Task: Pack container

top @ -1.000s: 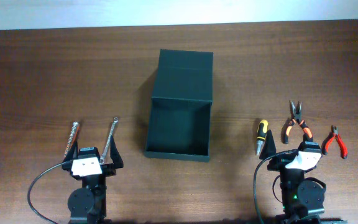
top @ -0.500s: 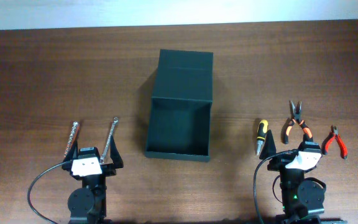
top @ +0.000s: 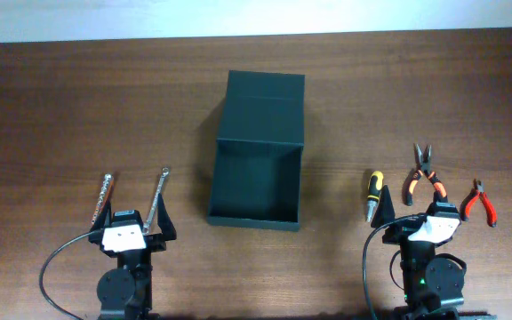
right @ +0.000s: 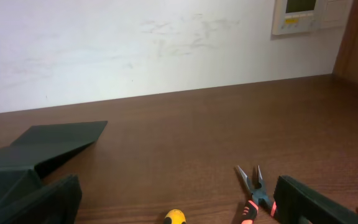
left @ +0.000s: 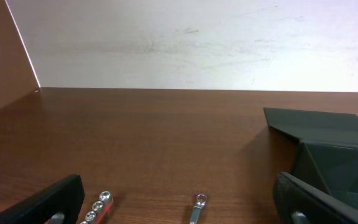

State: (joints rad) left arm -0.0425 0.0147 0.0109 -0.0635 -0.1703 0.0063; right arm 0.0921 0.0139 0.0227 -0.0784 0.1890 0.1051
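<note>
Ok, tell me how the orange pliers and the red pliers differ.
Handles: the orange pliers have orange-and-black grips; the red pliers have red ones.
Size: the orange pliers are longer, with a long thin nose; the red pliers are shorter and stubbier.
Place: the orange pliers lie nearer the box; the red pliers lie farther right.
Both lie flat on the table, noses pointing away from the robot, handles spread.

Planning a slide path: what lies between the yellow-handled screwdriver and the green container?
Nothing: the overhead view shows only bare table between the screwdriver and the container.
</note>
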